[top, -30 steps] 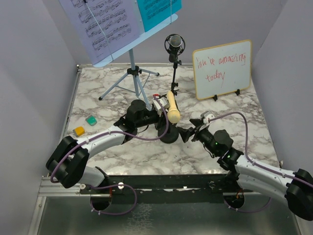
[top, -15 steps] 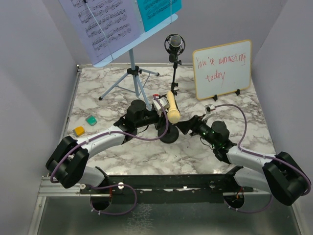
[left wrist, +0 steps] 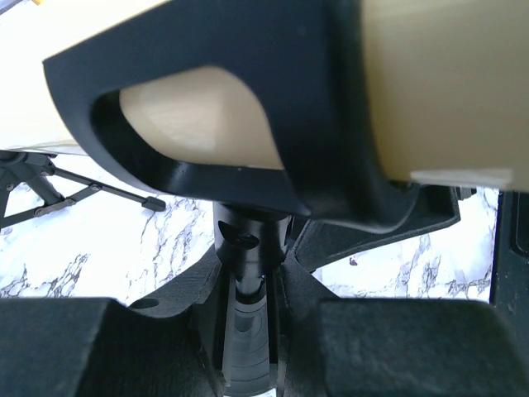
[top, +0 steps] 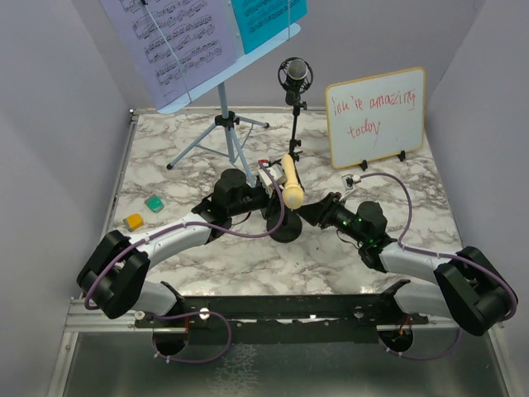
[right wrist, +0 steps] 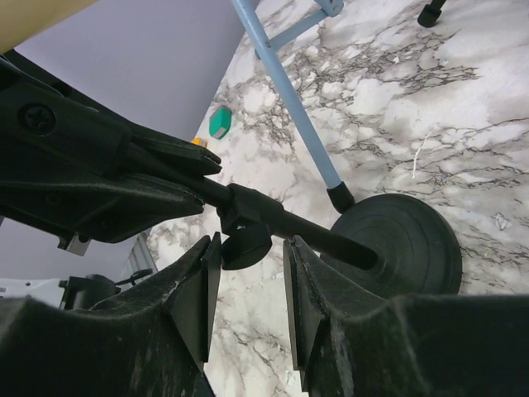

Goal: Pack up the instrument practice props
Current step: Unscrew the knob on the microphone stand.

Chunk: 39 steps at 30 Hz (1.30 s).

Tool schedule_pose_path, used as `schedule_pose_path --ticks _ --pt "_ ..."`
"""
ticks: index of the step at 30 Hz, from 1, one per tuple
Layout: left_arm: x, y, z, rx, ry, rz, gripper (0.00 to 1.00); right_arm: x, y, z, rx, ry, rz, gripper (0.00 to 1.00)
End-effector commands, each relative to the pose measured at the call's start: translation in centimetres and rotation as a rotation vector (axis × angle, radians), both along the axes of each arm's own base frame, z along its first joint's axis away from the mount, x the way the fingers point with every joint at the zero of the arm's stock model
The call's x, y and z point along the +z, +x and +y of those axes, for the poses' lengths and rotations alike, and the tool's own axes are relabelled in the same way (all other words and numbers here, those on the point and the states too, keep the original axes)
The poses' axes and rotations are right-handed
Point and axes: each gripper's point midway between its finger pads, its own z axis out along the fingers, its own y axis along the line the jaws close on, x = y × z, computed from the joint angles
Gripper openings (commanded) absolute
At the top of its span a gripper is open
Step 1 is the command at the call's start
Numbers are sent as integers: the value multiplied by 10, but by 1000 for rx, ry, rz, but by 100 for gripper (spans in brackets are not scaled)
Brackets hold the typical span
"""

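Note:
The cream handheld microphone (top: 291, 180) sits in a black clip on its pole, above the black round base (top: 287, 228). My left gripper (top: 263, 198) is shut on the pole (left wrist: 248, 248) just under the clip. In the left wrist view the cream body (left wrist: 446, 83) fills the top. My right gripper (top: 311, 212) reaches in from the right. Its jaws are open and straddle a black knob (right wrist: 246, 246) on the pole, with a gap on the right side. The light-blue music rack (top: 224, 112) carries the printed music sheet (top: 178, 37) and the cyan sheet (top: 266, 16). The black studio microphone (top: 295, 76) stands behind.
A wood-framed whiteboard (top: 376, 116) with red writing leans at the back right. A green block (top: 154, 203) and an orange block (top: 133, 222) lie at the left. One rack leg (right wrist: 285, 99) ends next to the round base (right wrist: 405, 244).
My right arm has swung left to the microphone pole, and its jaws have narrowed around the knob. The left gripper has kept its hold without moving.

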Motion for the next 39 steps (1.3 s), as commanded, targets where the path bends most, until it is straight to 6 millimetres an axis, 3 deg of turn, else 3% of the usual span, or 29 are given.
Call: schedule_pose_path --ticks 1,8,19,23,30,39 --pt "-37 -19 10 -9 81 148 0 9 -1 7 60 20 -16 40" --pt "-38 -20 10 -10 81 151 0 9 -1 15 108 27 -1 35" --pt "-36 -20 10 -9 76 146 0 -1 -7 22 219 -61 -28 1" --pt "-36 -19 9 -10 76 150 0 -4 -8 23 295 -188 -142 1" --pt "-37 -18 8 -6 70 154 0 -11 -8 2 313 -484 -481 1" --pt "-40 -19 5 -20 67 163 0 -41 -4 -1 377 -936 -837 1"
